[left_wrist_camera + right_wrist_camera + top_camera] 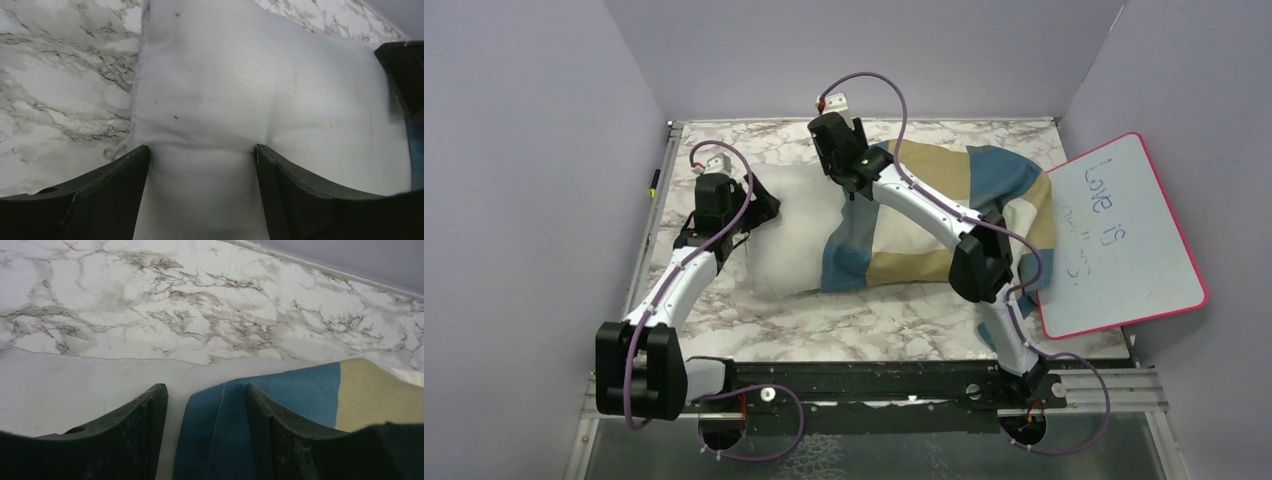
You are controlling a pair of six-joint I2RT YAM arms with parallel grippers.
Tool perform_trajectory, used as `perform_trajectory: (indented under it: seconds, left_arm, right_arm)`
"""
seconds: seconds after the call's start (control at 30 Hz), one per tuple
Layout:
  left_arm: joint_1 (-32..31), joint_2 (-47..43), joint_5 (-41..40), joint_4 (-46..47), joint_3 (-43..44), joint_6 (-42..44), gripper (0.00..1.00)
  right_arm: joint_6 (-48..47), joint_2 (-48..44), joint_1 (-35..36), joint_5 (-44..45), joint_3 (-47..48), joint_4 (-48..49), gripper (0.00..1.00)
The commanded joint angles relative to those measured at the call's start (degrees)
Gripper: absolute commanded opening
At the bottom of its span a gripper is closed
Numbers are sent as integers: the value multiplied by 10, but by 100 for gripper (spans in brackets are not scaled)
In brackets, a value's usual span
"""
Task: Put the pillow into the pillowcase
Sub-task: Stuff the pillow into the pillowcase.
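**A:** Start on the left. How does the left claw stand?

**B:** The left claw point(201, 147) is spread wide. Its two black fingers point(115, 200) straddle a bulge of the pillow point(225, 85). Both tips touch the white cloth, and a crease runs across from one tip to the other. Nothing looks squeezed between them.

**A:** Which part of the pillow is that?

**B:** Its left end, going by the top view. The pillow lies on the marble table point(60, 75), and that bare end points toward the left arm. In the wrist view its seamed edge runs just left of the claw.

**A:** And further right?

**B:** The pillow's right part goes into the mouth of the pillowcase point(280, 390). I cannot tell how deep it reaches.

**A:** The right claw?

**B:** The right claw point(205, 390) is parted too, and it pinches nothing. The blue hem of the pillowcase lies slack between its fingers, with white pillow cloth showing beside the left one. From above, it sits at the far corner of the pillowcase's mouth, toward the back of the table.

**A:** And the rest of the pillowcase?

**B:** It stretches right from that claw, under the right arm, in blue, tan and cream blocks. Its right end comes up to the pink-rimmed whiteboard point(1124, 240) at the table's right side.
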Motion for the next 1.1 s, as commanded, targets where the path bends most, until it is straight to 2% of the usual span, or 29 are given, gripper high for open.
perform_trajectory:
  seconds: [0.0, 0.07, 0.17, 0.2, 0.23, 0.43, 0.6, 0.87, 1.07]
  left_arm:
    - [3, 35, 118, 89, -30, -12, 68]
    - [4, 33, 132, 117, -50, -23, 41]
    - [3, 15, 152, 149, -72, -36, 13]
    - [3, 9, 153, 156, -77, -39, 3]
    - [3, 4, 152, 158, -79, -42, 0]
    - [3, -3, 152, 162, -78, -73, 0]
    - [3, -5, 157, 198, -87, -108, 0]
    - [-2, -7, 149, 194, -88, -133, 0]
    - [-4, -64, 87, 170, -113, -171, 0]
  right_arm:
    - [-53, 45, 4, 50, 62, -21, 54]
    - [-74, 60, 5, 57, 76, -19, 33]
    - [-96, 50, 10, 3, 66, 6, 3]
    - [-103, 41, 15, -18, 58, 17, 1]
    - [-107, 30, 21, -39, 48, 31, 0]
    - [-107, -27, 75, -165, -7, 117, 0]
    - [-36, -51, 107, -245, -39, 185, 0]
    - [60, -40, 150, -216, -71, 279, 0]
    - [99, 24, 160, -226, 17, 279, 0]
